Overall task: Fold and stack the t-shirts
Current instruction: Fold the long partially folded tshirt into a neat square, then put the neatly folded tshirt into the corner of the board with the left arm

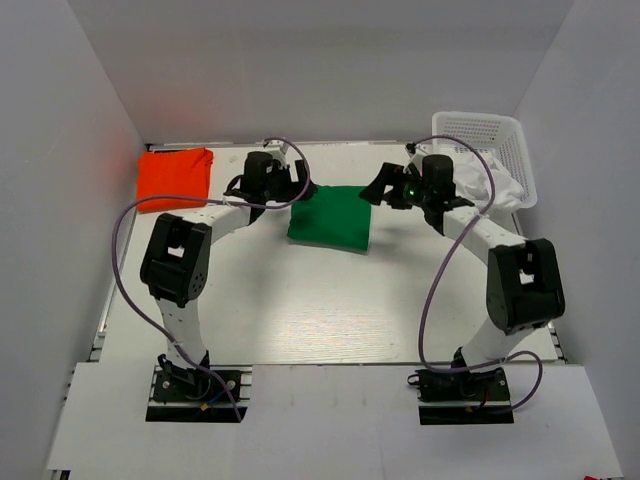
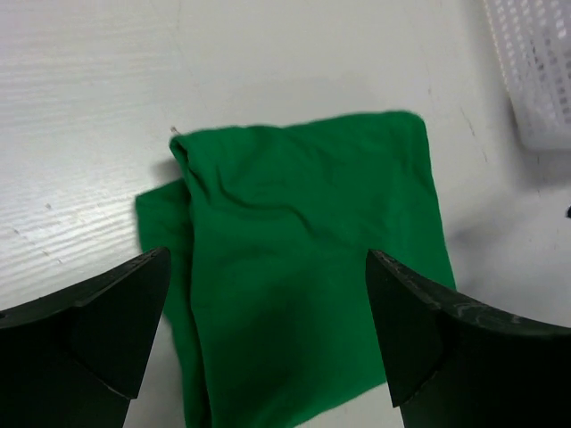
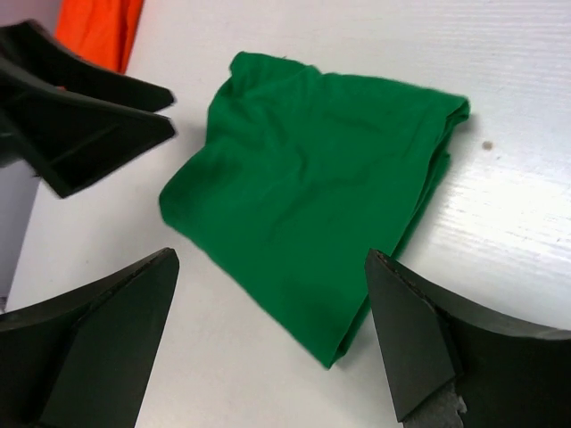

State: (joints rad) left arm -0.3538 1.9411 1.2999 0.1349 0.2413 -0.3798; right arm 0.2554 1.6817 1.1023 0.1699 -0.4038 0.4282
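The green t-shirt (image 1: 331,218) lies folded into a small rectangle on the table, mid-back. It also shows in the left wrist view (image 2: 303,267) and the right wrist view (image 3: 312,178). The orange-red t-shirt (image 1: 174,177) lies folded at the back left; a corner shows in the right wrist view (image 3: 100,28). My left gripper (image 1: 297,184) hovers at the green shirt's left back corner, open and empty (image 2: 268,330). My right gripper (image 1: 381,189) hovers at its right back corner, open and empty (image 3: 272,339).
A white mesh basket (image 1: 487,150) stands at the back right with white cloth in it; its corner shows in the left wrist view (image 2: 535,71). White walls enclose the table on three sides.
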